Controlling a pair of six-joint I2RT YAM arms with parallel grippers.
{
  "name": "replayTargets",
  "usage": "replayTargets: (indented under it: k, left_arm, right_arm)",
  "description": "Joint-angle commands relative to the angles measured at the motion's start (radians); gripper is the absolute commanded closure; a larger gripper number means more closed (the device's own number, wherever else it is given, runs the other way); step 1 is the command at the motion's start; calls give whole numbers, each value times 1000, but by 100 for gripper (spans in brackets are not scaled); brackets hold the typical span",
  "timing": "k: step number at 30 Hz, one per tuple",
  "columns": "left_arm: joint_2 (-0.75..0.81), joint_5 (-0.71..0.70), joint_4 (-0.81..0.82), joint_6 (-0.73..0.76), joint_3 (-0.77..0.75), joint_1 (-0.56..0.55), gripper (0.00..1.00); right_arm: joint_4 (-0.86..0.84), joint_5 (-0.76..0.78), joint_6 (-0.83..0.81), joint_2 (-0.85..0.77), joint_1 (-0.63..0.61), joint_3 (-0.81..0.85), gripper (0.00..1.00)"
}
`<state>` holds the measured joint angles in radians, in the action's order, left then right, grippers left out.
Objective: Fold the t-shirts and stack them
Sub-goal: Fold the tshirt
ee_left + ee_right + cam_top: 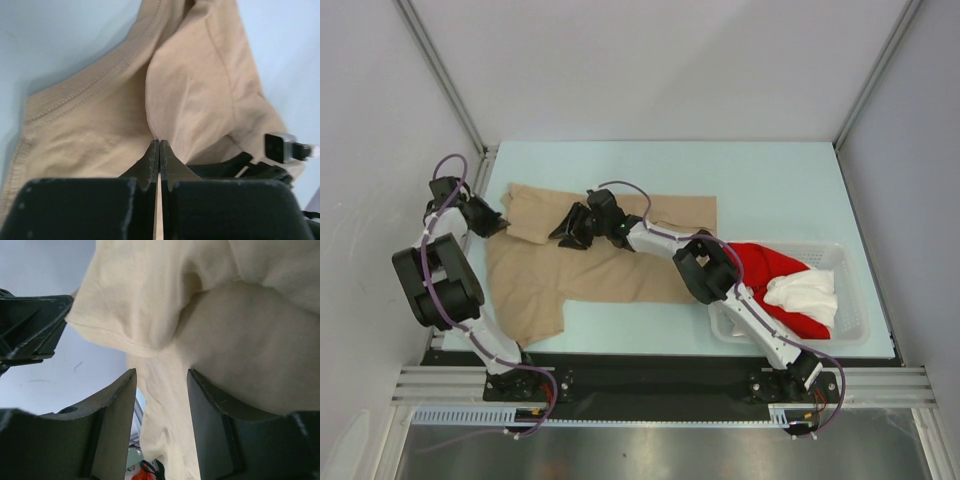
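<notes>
Grey-walled pale blue tabletop: left gripper tight on beige t-shirt, right gripper agape

At the tips of the left gripper, whose fingers are matt black plastic with faint speckling, the beige t-shirt is soft matt knit cloth. Its hem, up and left of them, is double-stitched. Between the right gripper fingers, also dull scuffed plastic, the same cloth creases softly. The table beyond the tips is smooth, matt pale blue. Well to the right of the right gripper sits a slightly glossy white plastic lattice basket.
</notes>
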<state>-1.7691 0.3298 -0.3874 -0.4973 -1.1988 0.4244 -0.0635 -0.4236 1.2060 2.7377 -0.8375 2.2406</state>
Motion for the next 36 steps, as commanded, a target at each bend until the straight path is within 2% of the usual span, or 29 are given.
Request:
replayTargets:
  k: [1,9,18,24,29,30,33,36]
  left_arm:
    - [59,92,22,-82,-28,25,100]
    - [125,186,85,-198,28,24,99]
    - [174,238,131,-287,7,22,100]
    - [174,245,148,-300,27,22,100]
    - [178,250,174,-319,21,22,100]
    - [178,250,174,-320,13,22,100]
    - [174,250,170,-322,7,24,100]
    - [181,255,174,-326,16,22,100]
  right_arm:
    - [-113,-4,35,19,-15,47,49]
    - [-231,-27,107,73,-20,79,37]
    - [-292,5,139,89,-20,79,36]
    - [-326,35,173,129,-23,120,38]
    - [-300,84,185,145,-31,140,44]
    - [-291,97,179,145,-34,143,48]
    - [-332,147,204,146,-40,129,53]
    - [-348,204,201,148,-43,131,50]
